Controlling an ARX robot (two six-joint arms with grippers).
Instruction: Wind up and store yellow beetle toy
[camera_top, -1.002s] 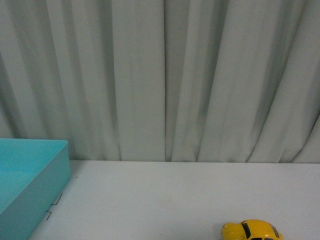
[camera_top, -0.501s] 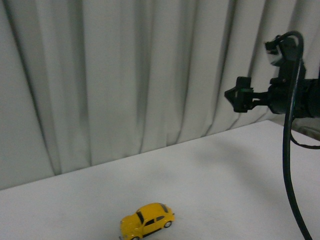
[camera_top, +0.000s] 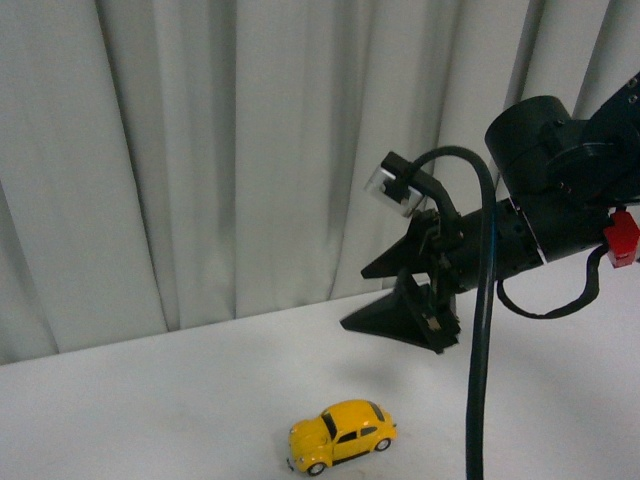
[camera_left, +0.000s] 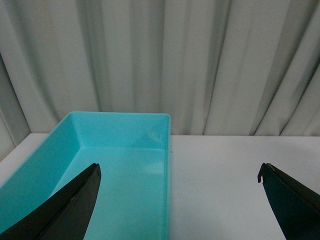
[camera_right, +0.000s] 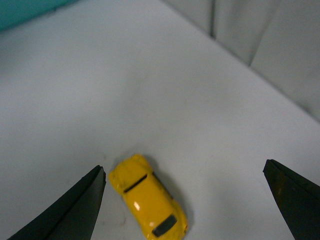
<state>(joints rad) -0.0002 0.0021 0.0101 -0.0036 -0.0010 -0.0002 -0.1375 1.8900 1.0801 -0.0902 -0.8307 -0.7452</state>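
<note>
I log one yellow beetle toy (camera_top: 342, 436), glossy, rounded, dark windows, black wheels, upright on the white bench (camera_top: 150, 400) below my right gripper (camera_top: 352, 298), jaws spread and empty; left gripper (camera_left: 179, 170) likewise released.

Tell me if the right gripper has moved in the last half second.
Yes. Though the view itself shifted, the right gripper has dropped toward the yellow beetle toy, from high against the curtain.

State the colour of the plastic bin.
Turquoise; the bin shows best in the left wrist view.
</note>
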